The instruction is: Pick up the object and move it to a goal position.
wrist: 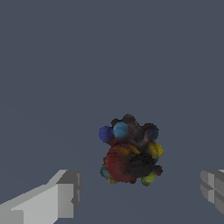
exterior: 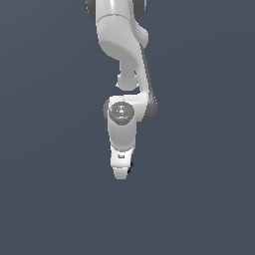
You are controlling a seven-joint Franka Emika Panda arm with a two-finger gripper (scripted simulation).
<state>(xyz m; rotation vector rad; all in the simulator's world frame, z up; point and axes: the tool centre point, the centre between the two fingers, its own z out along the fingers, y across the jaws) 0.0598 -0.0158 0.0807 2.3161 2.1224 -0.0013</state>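
Seen from the wrist camera, the gripper [wrist: 140, 194] of a white Franka Panda arm stands wide open, one pale grey finger [wrist: 52, 199] and the tip of the other at opposite edges of the frame, with nothing between them touching either pad. Beyond the fingers, in the gap between them and clear of both, lies the object [wrist: 130, 151]: a small, dark, lumpy cluster of rounded bumps, speckled with a large red patch, blue knobs and yellow-green dots, resting on the plain slate-grey floor [wrist: 109, 57]. In the exterior view, the arm [exterior: 122, 50] comes down from the top of the frame, its upper links folding at a grey-capped joint [exterior: 121, 113] before the last white segment drops almost straight down. The hand [exterior: 120, 167] at its end points at the floor, slightly toward the exterior view's left of centre. A small dark spot at the hand's lower edge, on the exterior view's right side, may be the object, though it is too small there to tell. The surrounding floor is an even grey.
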